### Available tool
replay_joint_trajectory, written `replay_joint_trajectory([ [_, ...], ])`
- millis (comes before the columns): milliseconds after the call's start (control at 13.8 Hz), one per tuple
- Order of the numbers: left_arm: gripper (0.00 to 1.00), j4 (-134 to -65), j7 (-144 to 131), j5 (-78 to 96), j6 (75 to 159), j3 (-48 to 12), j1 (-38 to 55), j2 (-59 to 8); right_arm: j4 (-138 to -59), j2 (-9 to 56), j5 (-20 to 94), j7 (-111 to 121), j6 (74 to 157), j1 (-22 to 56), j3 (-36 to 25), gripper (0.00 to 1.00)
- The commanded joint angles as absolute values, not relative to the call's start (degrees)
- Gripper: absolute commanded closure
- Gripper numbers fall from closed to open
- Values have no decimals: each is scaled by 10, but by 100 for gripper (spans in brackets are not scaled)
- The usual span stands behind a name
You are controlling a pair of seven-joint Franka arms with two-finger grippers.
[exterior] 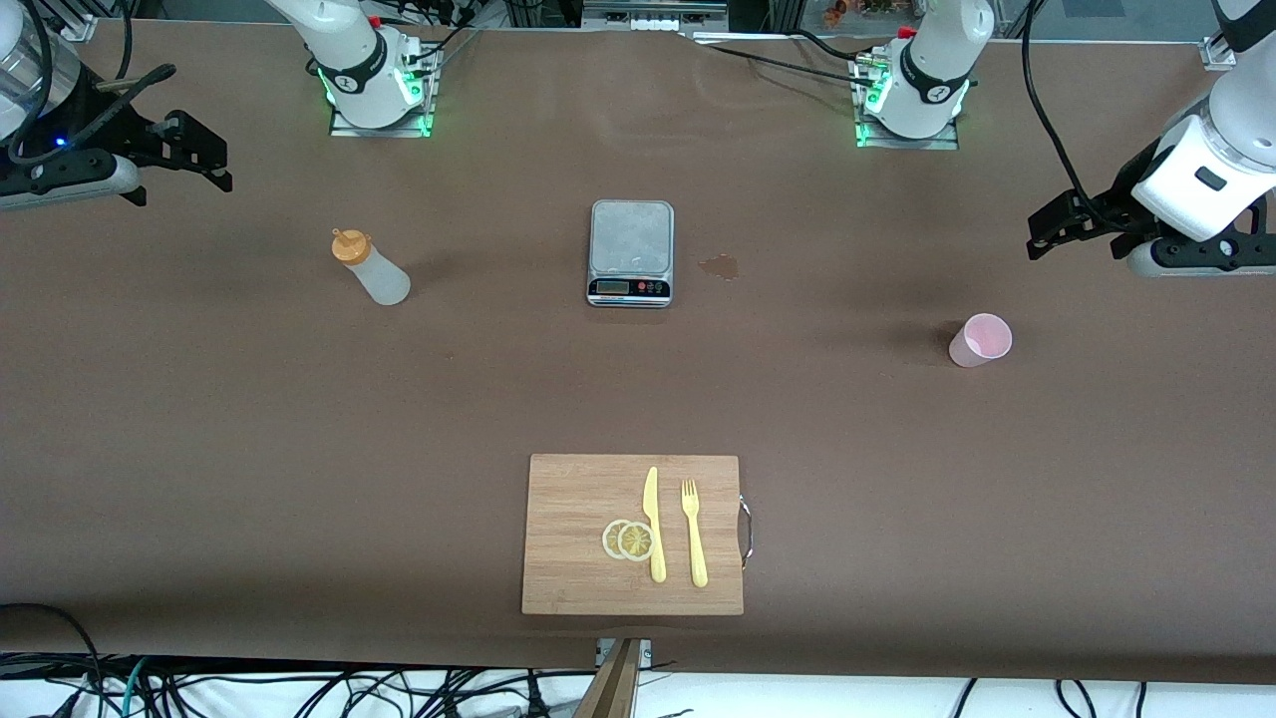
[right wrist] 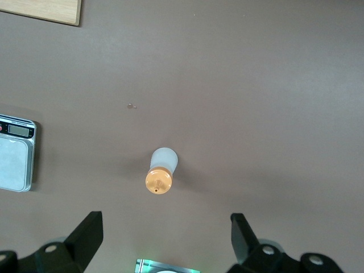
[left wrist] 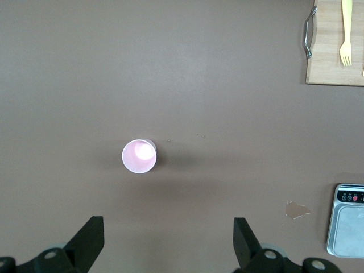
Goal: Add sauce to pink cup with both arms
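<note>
Lowest in the front frame lay a wooden cutting board (exterior: 632,534) carrying two lemon slices (exterior: 629,539), a yellow plastic knife (exterior: 654,524) and a yellow fork (exterior: 693,532). Above it, mid-frame, stood a steel scale (exterior: 631,252), with a small stain (exterior: 720,265) on the brown table (exterior: 299,449) just beside it. Squeeze bottle of sauce (exterior: 369,266) stood upright at centre-left of the frame, toward the right arm's end, orange cap on. Pink cup (exterior: 980,340) stood upright at centre-right, toward the left arm's end, well apart from the bottle. Right gripper (exterior: 204,160) hung at the upper left edge of the frame, over bare table, fingers spread wide, holding nothing. Left gripper (exterior: 1055,231) hung at the right edge, above the cup in the frame, likewise wide open and holding nothing.
</note>
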State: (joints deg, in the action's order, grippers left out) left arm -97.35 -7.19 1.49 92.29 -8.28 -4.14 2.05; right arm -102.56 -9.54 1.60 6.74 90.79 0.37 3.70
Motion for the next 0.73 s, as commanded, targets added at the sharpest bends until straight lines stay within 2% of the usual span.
replay_joint_trajectory([
  [0,0,-962,-55,14,901,-86,-48,16,-1023,-98,25,67,905,5,35,0],
  [655,0,-962,-55,18,889,-87,-48,11,-1024,-98,25,67,907,5,36,0],
])
